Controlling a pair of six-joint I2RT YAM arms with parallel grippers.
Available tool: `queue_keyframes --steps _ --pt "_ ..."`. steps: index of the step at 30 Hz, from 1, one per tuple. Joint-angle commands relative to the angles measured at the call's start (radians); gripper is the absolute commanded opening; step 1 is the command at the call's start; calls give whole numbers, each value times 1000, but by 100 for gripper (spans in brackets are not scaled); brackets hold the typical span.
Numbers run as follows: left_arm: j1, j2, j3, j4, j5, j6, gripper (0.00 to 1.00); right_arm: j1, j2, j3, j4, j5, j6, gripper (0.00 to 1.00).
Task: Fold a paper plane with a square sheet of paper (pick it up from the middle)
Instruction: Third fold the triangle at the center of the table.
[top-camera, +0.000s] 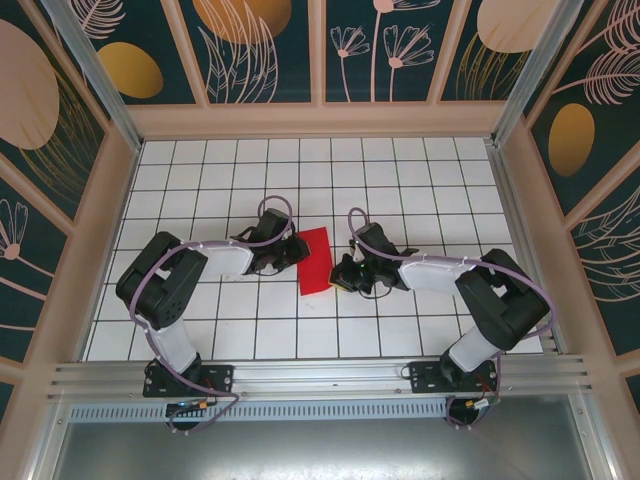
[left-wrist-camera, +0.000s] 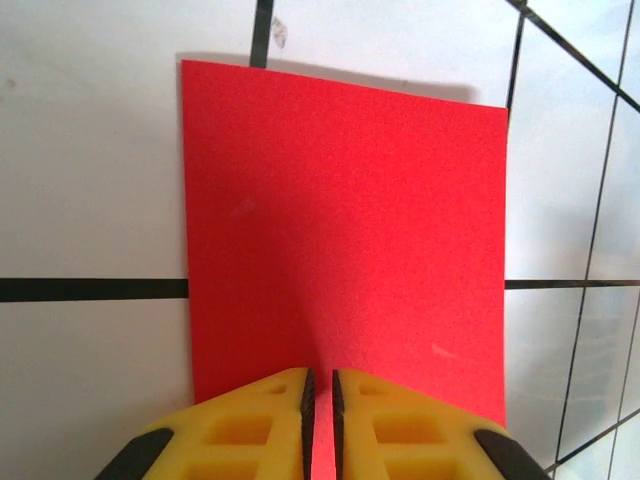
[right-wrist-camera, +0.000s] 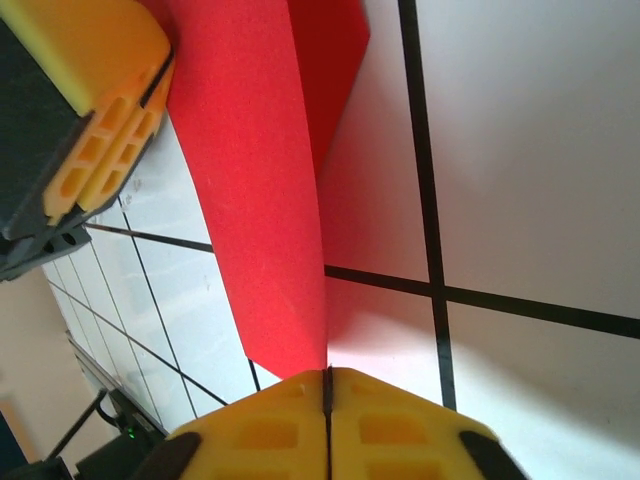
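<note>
The square sheet of paper (top-camera: 316, 260) sat near the middle of the white tiled surface (top-camera: 400, 180), between the two arms, and from above it looked narrower than it was tall. The left pincer (left-wrist-camera: 320, 375) had its yellow fingers (left-wrist-camera: 250, 420) drawn in to a thin slit, with the red of the sheet showing through it. The rest of the sheet spread away from them over the tiles. On the other side, the right pincer (right-wrist-camera: 326, 375) was closed tight, and the sheet's edge ran straight into the seam between its fingers. From that wrist the paper showed one part raised over another. I couldn't tell whether it was creased.
</note>
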Motion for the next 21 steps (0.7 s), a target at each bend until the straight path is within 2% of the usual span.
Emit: queue_keyframes --steps 1,11,15,18,21 --pt "-4 29 7 -36 -18 -7 16 8 -7 25 26 -5 26 0" --pt "-4 37 18 -48 -10 -5 14 29 91 117 98 -18 45 1" --pt "-3 -13 43 -51 -6 14 15 31 119 131 134 1 50 1" --pt "-4 -67 45 -34 -32 24 17 34 140 131 156 7 56 1" --pt "-2 -115 59 -68 -105 27 16 37 157 135 171 7 58 2"
